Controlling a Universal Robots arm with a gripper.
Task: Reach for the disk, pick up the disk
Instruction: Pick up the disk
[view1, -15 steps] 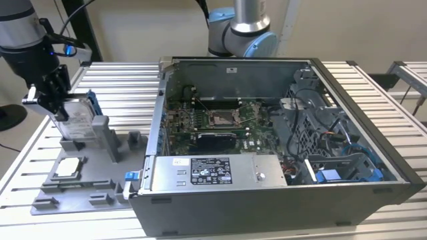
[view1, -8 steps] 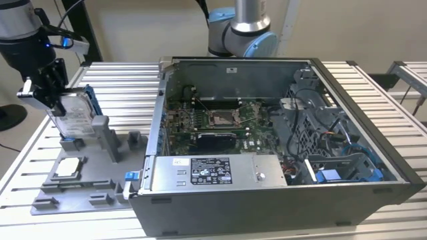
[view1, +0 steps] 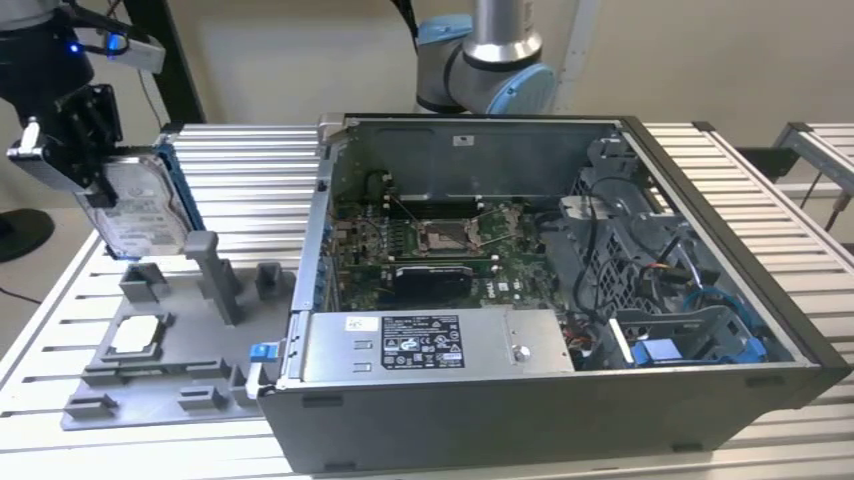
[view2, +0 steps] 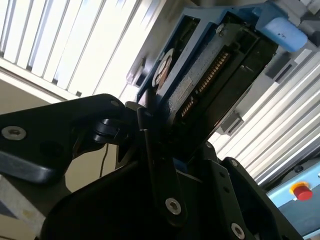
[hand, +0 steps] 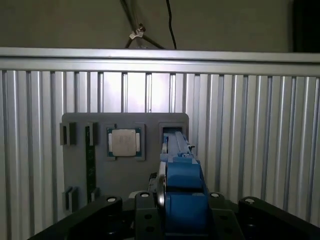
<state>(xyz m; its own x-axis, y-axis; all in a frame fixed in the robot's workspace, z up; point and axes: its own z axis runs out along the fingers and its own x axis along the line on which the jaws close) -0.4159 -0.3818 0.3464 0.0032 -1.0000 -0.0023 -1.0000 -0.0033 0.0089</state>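
The disk (view1: 136, 208) is a silver hard drive with a white label and a blue carrier frame. It hangs on edge above the back of the grey fixture plate (view1: 180, 355), at the exterior view's left. My gripper (view1: 91, 178) is shut on it, black fingers clamping its upper part. In the second wrist view the disk (view2: 200, 82) runs away from the black fingers (view2: 150, 145), its connector edge showing. In the first wrist view its blue frame (hand: 182, 180) sits between the jaws, over an empty slot (hand: 172, 131) of the plate (hand: 80, 165).
A small square processor chip (view1: 138, 335) (hand: 124, 142) lies in a pocket of the plate. An open computer case (view1: 747, 300) with a grey power-supply box (view1: 427, 343) stands to the exterior view's right. Grey posts (view1: 214, 275) rise from the plate below the disk. Ribbed aluminium table (view1: 254, 170) all around.
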